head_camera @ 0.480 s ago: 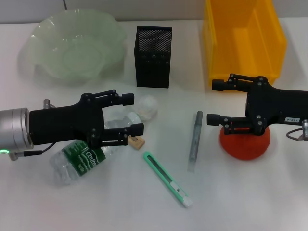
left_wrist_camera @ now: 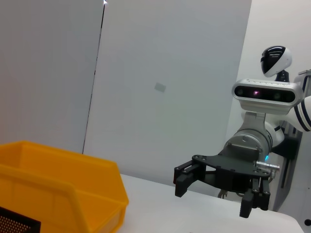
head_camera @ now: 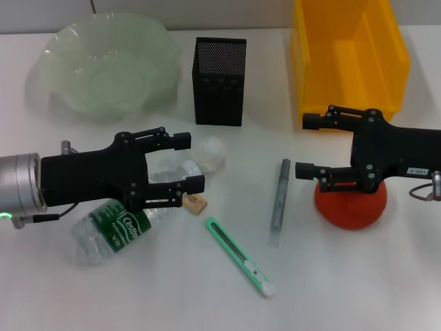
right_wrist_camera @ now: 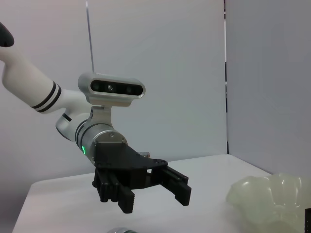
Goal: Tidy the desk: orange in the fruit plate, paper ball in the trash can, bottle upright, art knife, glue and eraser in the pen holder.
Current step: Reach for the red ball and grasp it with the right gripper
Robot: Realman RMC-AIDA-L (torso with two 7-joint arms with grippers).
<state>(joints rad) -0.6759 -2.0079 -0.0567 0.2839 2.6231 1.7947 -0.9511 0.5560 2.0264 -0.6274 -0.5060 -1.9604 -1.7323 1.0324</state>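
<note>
The orange (head_camera: 349,208) lies at the right, partly under my open right gripper (head_camera: 304,146), which hovers over it. At the left the clear bottle (head_camera: 118,229) lies on its side, and my open left gripper (head_camera: 189,163) is above its neck end with nothing held. The white paper ball (head_camera: 213,154) sits just past the left fingertips, and the tan eraser (head_camera: 196,203) lies below them. In the middle lie the green art knife (head_camera: 241,257) and the grey glue stick (head_camera: 279,198). Behind stand the black mesh pen holder (head_camera: 220,81), the green fruit plate (head_camera: 103,65) and the yellow trash can (head_camera: 348,58).
The left wrist view shows my right gripper (left_wrist_camera: 215,194) beyond the yellow trash can (left_wrist_camera: 58,194). In the right wrist view my left gripper (right_wrist_camera: 154,196) hangs over the table with the fruit plate (right_wrist_camera: 269,199) to one side. Bare white table lies along the front edge.
</note>
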